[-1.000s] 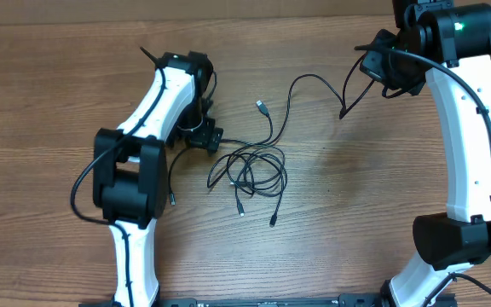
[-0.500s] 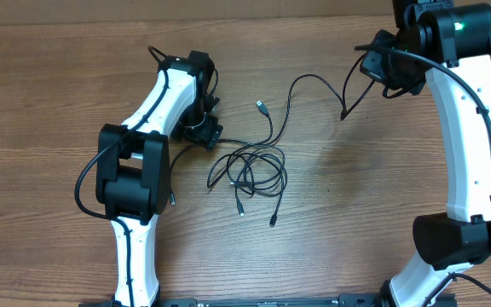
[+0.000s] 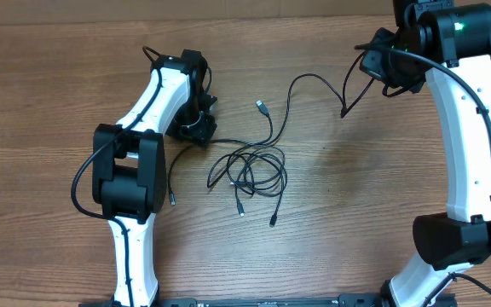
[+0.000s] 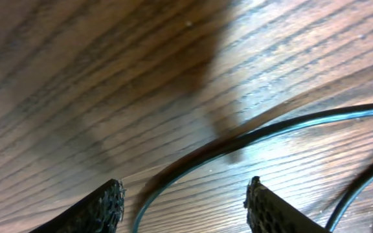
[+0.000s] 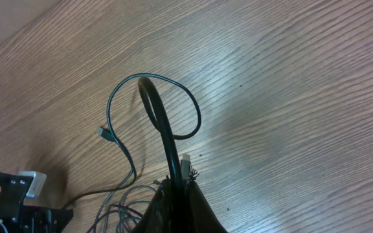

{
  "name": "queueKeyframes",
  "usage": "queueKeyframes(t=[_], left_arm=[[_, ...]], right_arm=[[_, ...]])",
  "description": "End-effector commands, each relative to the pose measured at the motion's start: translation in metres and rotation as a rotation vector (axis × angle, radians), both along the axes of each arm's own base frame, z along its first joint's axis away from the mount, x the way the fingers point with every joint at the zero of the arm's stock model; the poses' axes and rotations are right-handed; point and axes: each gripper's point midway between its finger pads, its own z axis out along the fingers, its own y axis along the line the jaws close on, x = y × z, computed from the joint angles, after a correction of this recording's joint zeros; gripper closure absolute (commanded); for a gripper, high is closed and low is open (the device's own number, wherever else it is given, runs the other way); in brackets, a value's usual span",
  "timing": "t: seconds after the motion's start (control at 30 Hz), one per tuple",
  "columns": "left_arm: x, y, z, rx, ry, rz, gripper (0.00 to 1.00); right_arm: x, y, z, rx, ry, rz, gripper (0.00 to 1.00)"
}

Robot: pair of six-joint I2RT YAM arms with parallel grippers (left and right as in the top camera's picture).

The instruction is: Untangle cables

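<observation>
The left pincer (image 4: 183,202) sits low on the worktop (image 3: 58,85), its jaws spread either side of one cable running left from the heap. The cables (image 3: 250,170) lie mid-worktop in loose, tangled loops. They look thin, light and floppy, likely to snag, so are best taken on a free run near a plug. At far right, the right pincer (image 5: 177,194) is pressed together, pinching one cable that loops back toward the heap.

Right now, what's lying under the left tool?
A thin black cable crosses the brown wooden table beneath the left tool, between its spread black mesh-textured fingers. From overhead, the left arm's black wrist hides that spot, so contact cannot be judged.
</observation>
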Motion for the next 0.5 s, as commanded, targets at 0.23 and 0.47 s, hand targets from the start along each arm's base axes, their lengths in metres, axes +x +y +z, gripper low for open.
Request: queueKeyframes(t=[0.23,0.47], left_arm=[[-0.006,-0.003,-0.007,-0.029,0.022,-0.031,0.31],[-0.021,0.003,-0.025,-0.018,0.062,-0.025,0.23]], right_arm=[[0.003,-0.001,0.001,-0.002,-0.01,0.007,0.96],[0.004,-0.001,0.001,-0.002,-0.014,0.007,0.96]])
